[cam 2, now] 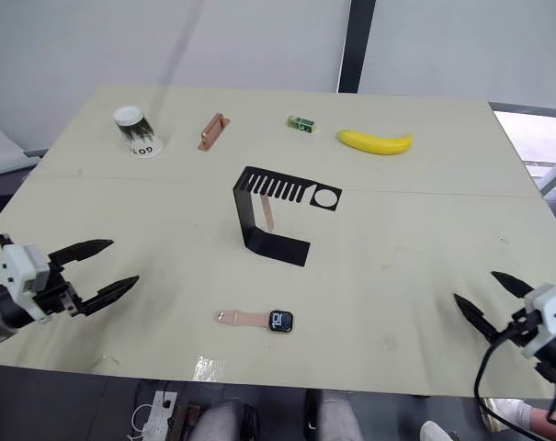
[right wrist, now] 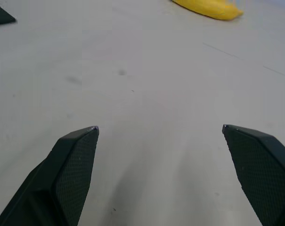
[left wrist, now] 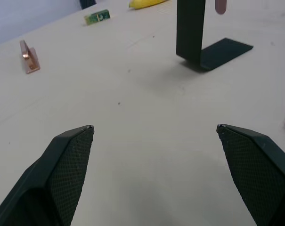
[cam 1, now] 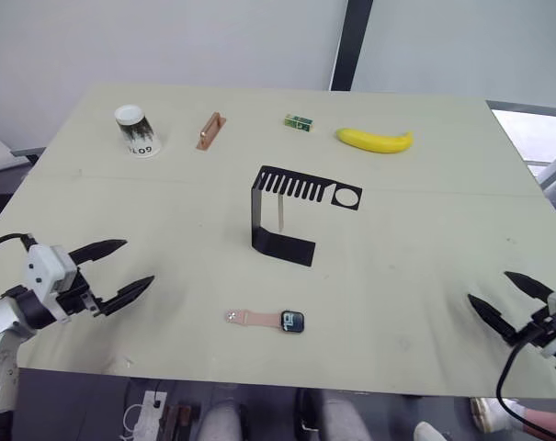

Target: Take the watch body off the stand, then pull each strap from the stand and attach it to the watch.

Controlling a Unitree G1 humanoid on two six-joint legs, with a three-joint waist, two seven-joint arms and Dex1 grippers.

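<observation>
Pale bench (cam 1: pixel 425 276), seen from above with both arms low at its near edge. At the centre stands the stand (cam 1: pixel 282 216), a black bent bracket with a slotted top plate and a flat foot. One strap (cam 2: pixel 267 218), thin and pale pink, hangs from the slots beneath the top plate; its upper end is hard to make out against the plate.

Near the front edge lies the watch body (cam 1: pixel 292 322), flat on the bench, with the other strap (cam 1: pixel 252 318) extending from its left side, apparently already joined to it. The first step and one attachment thus appear done; the step in hand is judged to be drawing the remaining strap off the stand.

The left gripper (cam 1: pixel 114 272) hovers well to the left of the watch, jaws spread and empty. The right gripper (cam 1: pixel 507 296) hovers far to the right, jaws likewise spread and empty. The stand lies between the two arms and beyond both; neither touches anything. The next move calls for one arm to reach under the top plate, pinch the hanging strap and slide it out of its slot.

Distractors along the far side: a paper cup (cam 1: pixel 136 131), a copper-brown block (cam 1: pixel 209 131), a small green box (cam 1: pixel 299 121), a banana (cam 1: pixel 375 140).
</observation>
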